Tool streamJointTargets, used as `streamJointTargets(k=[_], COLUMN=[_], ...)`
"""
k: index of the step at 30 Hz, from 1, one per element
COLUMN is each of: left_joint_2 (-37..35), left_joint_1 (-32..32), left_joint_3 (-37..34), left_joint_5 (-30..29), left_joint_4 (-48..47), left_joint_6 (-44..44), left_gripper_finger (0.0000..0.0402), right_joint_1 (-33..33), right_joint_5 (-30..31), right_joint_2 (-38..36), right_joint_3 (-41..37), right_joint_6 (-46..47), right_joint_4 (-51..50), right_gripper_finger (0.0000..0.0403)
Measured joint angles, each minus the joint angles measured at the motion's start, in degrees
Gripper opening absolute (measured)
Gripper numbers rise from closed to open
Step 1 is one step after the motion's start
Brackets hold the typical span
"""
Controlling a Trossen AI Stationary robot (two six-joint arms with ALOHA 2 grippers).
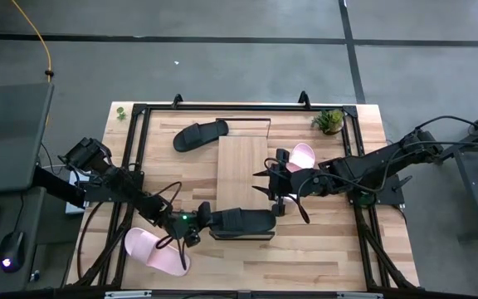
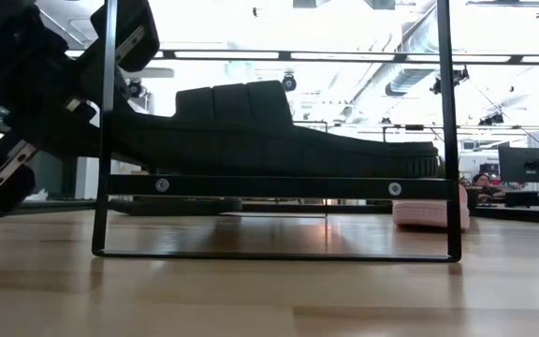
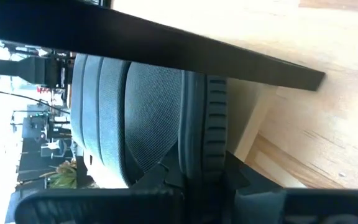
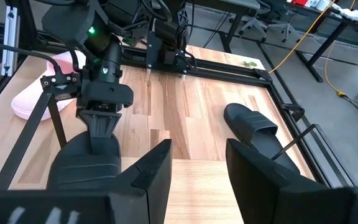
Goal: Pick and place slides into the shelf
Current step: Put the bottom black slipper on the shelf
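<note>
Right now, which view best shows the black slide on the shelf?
The low view: the black slide shows whole, side on. The high view shows it from above, held by the left gripper. The left wrist is too close; the right wrist crops it.

Looks like a robotics lab inside a big open-plan office. Bare concrete floor (image 1: 222, 66) around the rig, exposed ducts (image 2: 419, 80) and strip lights (image 2: 251, 54) overhead, rows of desks with monitors (image 2: 522, 164) in the background, office chairs (image 4: 247, 22), and a yellow cable (image 1: 44, 41) trailing across the floor.
</note>
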Motion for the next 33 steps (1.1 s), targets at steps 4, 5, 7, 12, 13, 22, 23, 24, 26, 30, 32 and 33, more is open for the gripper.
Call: streamJointTargets(k=[4, 5, 7, 12, 13, 22, 23, 24, 26, 30, 32, 33], left_joint_2=[0.0, 0.0, 0.0, 0.0, 0.0, 0.0, 0.0, 0.0, 0.0, -0.1, -0.1, -0.1], left_joint_1=[0.0, 0.0, 0.0, 0.0, 0.0, 0.0, 0.0, 0.0, 0.0, 0.0, 0.0, 0.0], left_joint_3=[0.0, 0.0, 0.0, 0.0, 0.0, 0.0, 0.1, 0.1, 0.1, 0.1, 0.1, 0.1], left_joint_5=[-1.1, -1.2, -1.4, -1.3, -1.3, -1.1, -1.1, -1.2, -1.3, -1.1, -1.1, -1.2], left_joint_4=[-0.4, -0.4, -0.4, -0.4, -0.4, -1.4, -1.8, -2.1, -2.2, -2.0, -1.9, -1.9], left_joint_6=[-2.3, -2.8, -3.2, -4.2, -4.2, -5.4, -5.7, -5.8, -5.9, -6.7, -7.1, -7.2], left_gripper_finger=[0.0056, 0.0067, 0.0084, 0.0099, 0.0098, 0.0085, 0.0086, 0.0088, 0.0093, 0.011, 0.0121, 0.0126], right_joint_1=[0.0, 0.0, 0.0, 0.0, 0.0, 0.0, 0.0, 0.0, 0.0, 0.0, 0.0, 0.0], right_joint_5=[0.0, 0.0, 0.0, 0.0, 0.0, -0.1, -0.1, -0.1, -0.1, -0.1, -0.1, -0.1], right_joint_2=[0.0, 0.0, 0.0, 0.0, 0.0, 0.0, 0.0, 0.0, 0.0, 0.0, 0.0, 0.0], right_joint_3=[0.0, 0.0, 0.0, 0.0, 0.0, 0.0, 0.0, 0.0, 0.0, 0.0, 0.0, 0.0], right_joint_6=[0.0, 0.0, 0.0, 0.0, 0.0, 0.0, 0.0, 0.0, 0.0, 0.0, 0.0, 0.0], right_joint_4=[0.0, 0.0, 0.0, 0.0, 0.0, 0.0, 0.0, 0.0, 0.0, 0.0, -0.1, -0.1], right_gripper_finger=[0.0142, 0.0142, 0.0142, 0.0142, 0.0142, 0.0142, 0.0142, 0.0142, 0.0142, 0.0142, 0.0142, 0.0142])
